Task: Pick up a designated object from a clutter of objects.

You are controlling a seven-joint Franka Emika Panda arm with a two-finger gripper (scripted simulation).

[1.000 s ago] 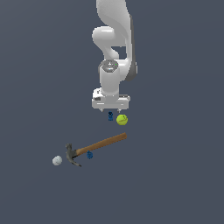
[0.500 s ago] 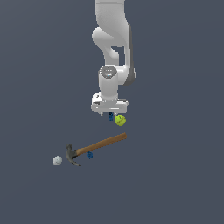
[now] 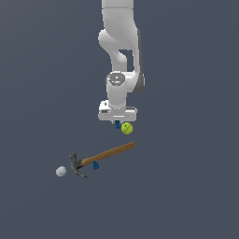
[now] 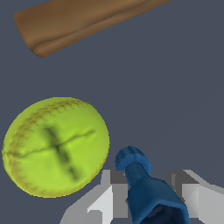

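Note:
My gripper (image 3: 117, 122) points straight down, and its jaws are closed on the dark blue bolt (image 3: 117, 124), just above the floor. In the wrist view the bolt (image 4: 144, 188) sits between the two grey fingers (image 4: 107, 199), with its rounded end sticking out past the gripper (image 4: 148, 194). The yellow-green ball (image 3: 127, 128) lies right beside the bolt on the exterior view's right. It fills much of the wrist view (image 4: 54, 146) and almost touches one finger.
A wooden-handled claw hammer (image 3: 109, 153) lies in front of the gripper, and its handle end shows in the wrist view (image 4: 83, 19). A brighter blue piece (image 3: 95, 165) lies by the hammer head. A small white ball (image 3: 61, 172) lies at the exterior view's left.
The hand has come down a little over the bolt. The yellow-green ball has shifted slightly to the exterior view's left. The hammer, white ball and brighter blue piece have not moved.

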